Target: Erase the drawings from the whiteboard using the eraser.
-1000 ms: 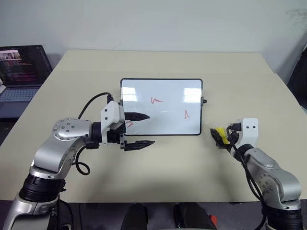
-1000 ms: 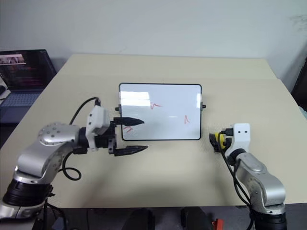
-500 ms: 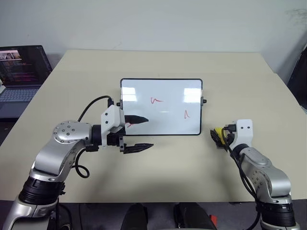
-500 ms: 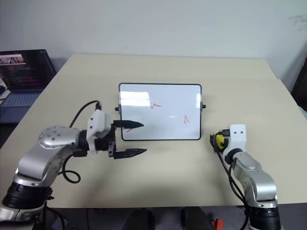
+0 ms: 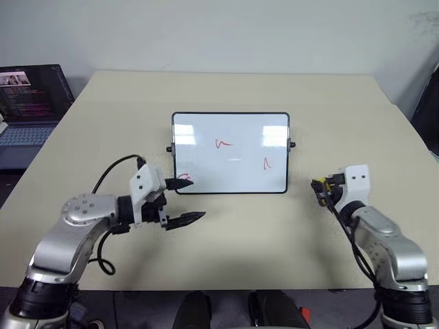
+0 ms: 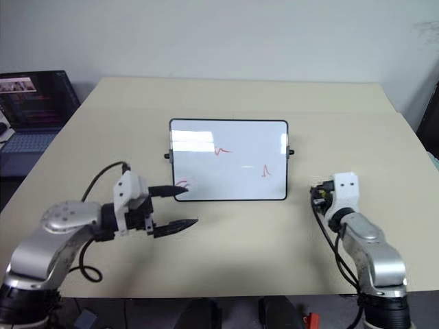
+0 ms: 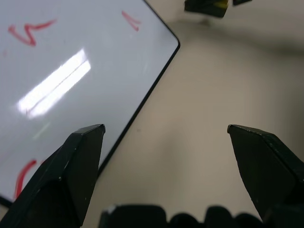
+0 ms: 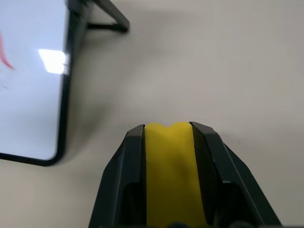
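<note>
Two black fingers of the right gripper [image 8: 167, 137] now pinch the small yellow eraser block [image 8: 167, 175], lifted just off the tan table [image 5: 274, 233], right of the white board with the thin black frame [image 5: 230, 152]. A second ago they were wide apart. Three red squiggles [image 5: 223, 143] stay on the board. The left gripper [image 5: 180, 202] has moved back toward the robot, fingers spread.

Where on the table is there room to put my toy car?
Bare beige table lies behind the black-framed whiteboard, and in front of it between the two grippers. It is crowded by the left gripper at the board's near corner.
</note>
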`<act>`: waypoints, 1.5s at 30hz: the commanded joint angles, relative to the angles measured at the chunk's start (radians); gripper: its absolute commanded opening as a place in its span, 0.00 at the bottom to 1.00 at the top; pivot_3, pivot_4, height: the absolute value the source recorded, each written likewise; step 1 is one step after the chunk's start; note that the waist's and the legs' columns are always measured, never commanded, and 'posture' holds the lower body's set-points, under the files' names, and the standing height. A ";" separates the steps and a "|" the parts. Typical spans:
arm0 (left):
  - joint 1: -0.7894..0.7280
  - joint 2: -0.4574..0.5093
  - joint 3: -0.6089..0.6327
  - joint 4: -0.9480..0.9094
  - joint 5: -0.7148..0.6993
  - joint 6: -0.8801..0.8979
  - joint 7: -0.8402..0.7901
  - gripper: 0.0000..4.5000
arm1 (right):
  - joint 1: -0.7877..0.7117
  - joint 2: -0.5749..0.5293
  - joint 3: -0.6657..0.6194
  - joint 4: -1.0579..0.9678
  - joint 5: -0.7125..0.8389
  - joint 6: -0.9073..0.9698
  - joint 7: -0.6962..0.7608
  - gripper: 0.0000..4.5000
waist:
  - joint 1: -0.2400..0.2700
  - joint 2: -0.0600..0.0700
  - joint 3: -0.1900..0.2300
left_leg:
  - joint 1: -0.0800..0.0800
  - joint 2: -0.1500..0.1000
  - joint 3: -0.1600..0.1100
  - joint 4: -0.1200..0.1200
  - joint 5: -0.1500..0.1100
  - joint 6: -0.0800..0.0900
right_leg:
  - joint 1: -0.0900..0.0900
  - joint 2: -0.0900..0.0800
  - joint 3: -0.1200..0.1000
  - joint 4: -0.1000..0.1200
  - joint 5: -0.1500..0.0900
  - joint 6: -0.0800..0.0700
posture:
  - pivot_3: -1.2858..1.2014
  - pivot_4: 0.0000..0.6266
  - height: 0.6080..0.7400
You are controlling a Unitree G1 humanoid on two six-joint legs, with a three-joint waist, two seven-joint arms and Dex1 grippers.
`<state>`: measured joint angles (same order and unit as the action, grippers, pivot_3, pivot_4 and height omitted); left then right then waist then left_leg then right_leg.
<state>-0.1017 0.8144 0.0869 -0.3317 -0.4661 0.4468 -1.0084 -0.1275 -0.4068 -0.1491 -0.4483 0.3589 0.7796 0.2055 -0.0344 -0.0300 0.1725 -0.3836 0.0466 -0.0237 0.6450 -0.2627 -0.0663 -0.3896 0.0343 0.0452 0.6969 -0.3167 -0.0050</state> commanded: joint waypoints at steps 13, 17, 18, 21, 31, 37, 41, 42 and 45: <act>0.087 0.075 0.108 -0.015 0.068 -0.031 0.049 1.00 | -0.116 -0.209 0.208 -0.208 0.038 -0.074 0.310 0.22 | 0.002 0.000 0.000 | 0.000 0.000 0.000 0.000 0.000 0.000 | 0.000 0.000 0.000 -0.001 0.000 0.000 | 0.52 0.24 1.00; 0.080 0.067 0.129 -0.009 0.088 -0.013 0.104 1.00 | -0.146 -0.191 0.302 -0.165 -0.082 -0.201 0.293 0.22 | 0.002 -0.001 0.000 | 0.000 0.000 0.000 0.000 0.000 0.000 | 0.000 0.000 -0.001 -0.001 0.000 0.000 | 0.52 0.24 1.00; 0.094 0.072 0.144 -0.013 0.086 -0.002 0.112 1.00 | -0.172 -0.174 0.338 -0.143 -0.114 -0.228 0.290 0.22 | -0.001 -0.001 0.001 | 0.000 0.000 0.000 0.000 0.000 0.000 | 0.000 0.000 0.000 -0.001 0.000 0.000 | 0.52 0.24 1.00; 0.154 0.086 0.175 -0.029 0.100 0.010 0.125 1.00 | -0.250 -0.130 0.450 -0.062 -0.208 -0.307 0.307 0.22 | -0.017 -0.002 0.001 | 0.001 0.000 0.000 0.000 0.000 0.000 | 0.000 0.000 0.000 0.000 0.000 0.000 | 0.52 0.24 1.00; 0.215 0.114 0.232 0.010 0.153 -0.004 0.147 1.00 | -0.566 0.139 0.694 0.266 -0.388 -0.384 0.369 0.22 | -0.016 -0.004 0.003 | 0.001 0.000 -0.001 0.000 0.000 0.000 | 0.000 -0.001 -0.001 0.001 0.002 -0.004 | 0.52 0.24 1.00; 0.221 0.120 0.213 0.000 0.164 -0.018 0.130 1.00 | -0.695 0.281 0.764 0.466 -0.433 -0.362 0.422 0.22 | -0.012 -0.004 0.003 | 0.000 0.000 -0.001 0.000 0.000 0.000 | -0.001 -0.002 -0.002 0.000 0.002 -0.005 | 0.52 0.24 1.00; 0.208 0.121 0.198 -0.003 0.165 -0.024 0.112 1.00 | -0.769 0.347 0.779 0.647 -0.491 -0.432 0.407 0.22 | -0.013 -0.004 0.003 | 0.000 0.001 -0.001 0.000 0.000 0.000 | -0.001 -0.002 -0.003 0.001 0.002 -0.005 | 0.52 0.24 1.00; 0.207 0.121 0.196 -0.004 0.165 -0.024 0.108 1.00 | -0.786 0.361 0.778 0.690 -0.505 -0.451 0.402 0.22 | -0.013 -0.004 0.003 | 0.000 0.001 -0.001 0.000 0.000 0.000 | -0.001 -0.002 -0.003 0.001 0.002 -0.005 | 0.52 0.24 1.00; 0.204 0.121 0.189 -0.009 0.165 -0.023 0.099 1.00 | -0.824 0.388 0.772 0.785 -0.539 -0.511 0.388 0.22 | -0.013 -0.004 0.003 | 0.000 0.001 -0.002 0.000 0.000 0.000 | -0.001 -0.002 -0.003 0.001 0.002 -0.005 | 0.52 0.24 1.00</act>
<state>0.1124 0.9185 0.2705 -0.3101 -0.3047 0.4430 -0.9038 -0.9192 -0.0369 0.6349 0.3122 -0.1586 0.3216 0.6071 -0.0474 -0.0343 0.1753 -0.3836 0.0471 -0.0251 0.6451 -0.2628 -0.0663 -0.3906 0.0323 0.0424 0.6981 -0.3146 -0.0102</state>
